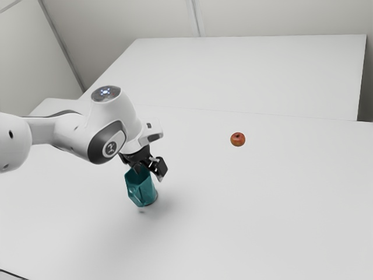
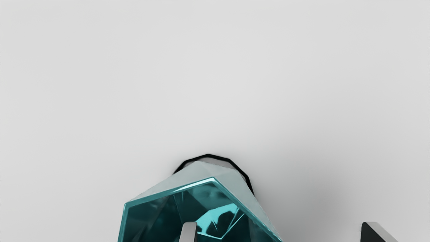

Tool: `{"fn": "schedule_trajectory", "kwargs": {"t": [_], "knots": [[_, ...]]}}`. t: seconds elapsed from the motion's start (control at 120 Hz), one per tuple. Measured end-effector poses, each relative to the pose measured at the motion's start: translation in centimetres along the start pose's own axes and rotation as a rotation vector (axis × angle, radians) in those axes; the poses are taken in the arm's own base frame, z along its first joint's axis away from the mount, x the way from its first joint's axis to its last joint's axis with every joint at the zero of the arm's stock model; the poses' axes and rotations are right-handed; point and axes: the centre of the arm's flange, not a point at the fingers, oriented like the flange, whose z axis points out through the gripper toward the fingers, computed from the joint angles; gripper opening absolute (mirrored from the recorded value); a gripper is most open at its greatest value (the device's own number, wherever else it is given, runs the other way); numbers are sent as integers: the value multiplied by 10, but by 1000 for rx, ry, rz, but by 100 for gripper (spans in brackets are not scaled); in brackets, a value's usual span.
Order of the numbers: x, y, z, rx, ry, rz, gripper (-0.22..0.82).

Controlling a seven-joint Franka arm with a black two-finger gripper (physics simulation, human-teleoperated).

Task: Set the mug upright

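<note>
Pale walls (image 1: 274, 17) stand behind a white counter (image 1: 256, 216). On it is the teal mug (image 1: 141, 188), its mouth toward the black hand (image 1: 150, 174) just above. In the exterior view the mug appears to lean; how much of that is perspective, and whether its base (image 2: 215, 161) sits flat, cannot be told. The apple (image 1: 238, 139) lies well apart from the mug, toward the exterior view's right.

The hand is released, its fingers wide apart: one finger (image 2: 189, 232) reaches into the mug's mouth, the other finger (image 2: 375, 232) stands outside, clear of the wall. Whether the inner one touches the mug is unclear.

That fits a mug being coaxed up by its wall as well as one set down and let go. Either way, the robot would do best to move slowly, since a sideways swing of the inner finger could catch the rim (image 2: 212, 180) and topple the mug. The base deserves a check for full contact with the counter before the hand leaves for good.
</note>
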Motion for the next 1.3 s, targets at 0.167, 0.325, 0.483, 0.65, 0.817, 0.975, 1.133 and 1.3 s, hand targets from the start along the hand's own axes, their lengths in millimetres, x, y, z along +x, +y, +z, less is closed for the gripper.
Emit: {"fn": "schedule_trajectory", "kwargs": {"t": [0.167, 0.325, 0.483, 0.65, 0.817, 0.975, 1.133, 1.3], "knots": [[13, -2, -18, -3, 19, -7, 56], [31, -2, -44, -6, 9, -10, 58], [50, 1, -72, -8, -13, -6, 59], [73, 9, -102, -13, -56, 9, 59], [85, 14, -131, -20, -97, 16, 59], [94, 16, -156, -26, -116, 18, 59], [97, 17, -182, -25, -122, 21, 59], [101, 15, -219, -23, -110, 20, 59]]}}
